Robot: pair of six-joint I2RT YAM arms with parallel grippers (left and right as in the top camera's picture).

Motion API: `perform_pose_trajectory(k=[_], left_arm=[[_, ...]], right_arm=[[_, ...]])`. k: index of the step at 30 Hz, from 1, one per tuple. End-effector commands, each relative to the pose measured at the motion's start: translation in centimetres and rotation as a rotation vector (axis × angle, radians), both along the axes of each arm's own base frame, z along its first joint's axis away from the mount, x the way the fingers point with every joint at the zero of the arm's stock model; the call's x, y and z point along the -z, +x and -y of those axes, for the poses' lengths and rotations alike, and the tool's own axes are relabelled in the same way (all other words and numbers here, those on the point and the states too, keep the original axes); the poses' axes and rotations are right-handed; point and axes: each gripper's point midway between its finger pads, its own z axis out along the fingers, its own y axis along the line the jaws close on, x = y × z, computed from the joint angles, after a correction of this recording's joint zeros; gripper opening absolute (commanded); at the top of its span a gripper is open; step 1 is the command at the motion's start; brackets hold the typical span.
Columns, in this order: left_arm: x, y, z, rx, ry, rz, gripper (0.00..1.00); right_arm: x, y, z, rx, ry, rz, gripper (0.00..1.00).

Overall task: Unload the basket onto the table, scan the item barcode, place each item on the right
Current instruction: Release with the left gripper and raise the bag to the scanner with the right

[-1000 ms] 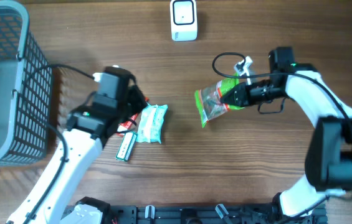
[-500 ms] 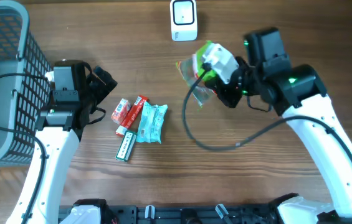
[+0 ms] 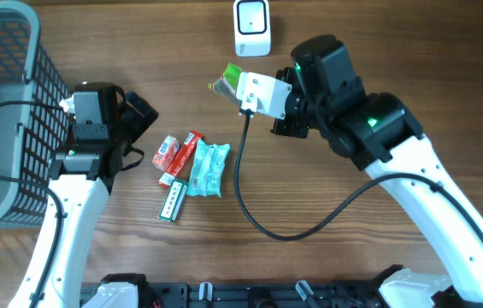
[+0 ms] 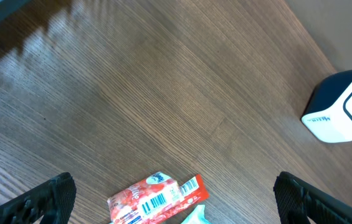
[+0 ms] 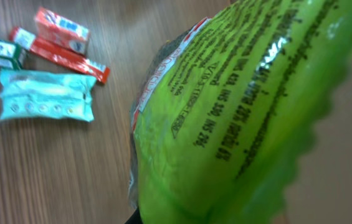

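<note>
The glossy bright-green plastic snack packet (image 3: 226, 80) is held above the wooden table (image 3: 326, 257), just below and slightly left of the small white barcode scanner with a dark window (image 3: 251, 26); the two are near each other but not touching. From overhead only its crinkled end shows, sticking out to the left from under the white camera box on the right wrist. The right gripper (image 3: 239, 85) is closed tight on the packet, though its fingers themselves are hidden beneath that box.

In the right wrist view the packet (image 5: 238, 106) fills most of the frame. Its green face carries lines of small dark print, it has a zigzag-cut sealed edge and bright glare on the film, and a red-edged strip runs along its left side. No barcode can be made out on the visible face.

Lower left on the table lies a loose cluster: a pale teal foil pouch (image 3: 209, 168), a long red stick pack (image 3: 190, 151) beside it, a small red packet with a white barcode label (image 3: 166, 151) and a narrow green-and-white box (image 3: 173, 202).

The left gripper (image 3: 138, 133) hangs to the left of that cluster with its jaws spread wide and nothing between them. Behind it stands the grey wire-mesh basket (image 3: 46, 128) at the left edge.
</note>
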Motion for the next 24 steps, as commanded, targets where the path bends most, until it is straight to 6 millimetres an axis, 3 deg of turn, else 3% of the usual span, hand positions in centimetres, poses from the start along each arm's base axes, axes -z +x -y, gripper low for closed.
perform_pose_trajectory(k=[1, 4, 9, 15, 19, 24], left_arm=[[-0.1, 0.0, -0.5, -0.013, 0.019, 0.004, 1.00], [-0.1, 0.0, -0.5, -0.013, 0.019, 0.004, 1.00], [-0.1, 0.0, -0.5, -0.013, 0.019, 0.003, 1.00], [-0.1, 0.0, -0.5, -0.013, 0.019, 0.003, 1.00], [-0.1, 0.0, -0.5, -0.013, 0.019, 0.003, 1.00], [-0.1, 0.0, -0.5, -0.013, 0.019, 0.003, 1.00]], right_arm=[[-2.2, 2.6, -1.0, -0.019, -0.041, 0.078, 0.04], [-1.9, 5.0, -2.3, -0.034, -0.077, 0.083, 0.04], [1.6, 10.4, -3.6, -0.008, -0.204, 0.189, 0.04], [2.3, 14.7, -6.3, -0.204, -0.346, 0.446, 0.04], [1.5, 20.1, -7.3, -0.113, -0.359, 0.662, 0.04], [4.3, 26.0, -6.1, 0.043, -0.240, 0.762, 0.04]])
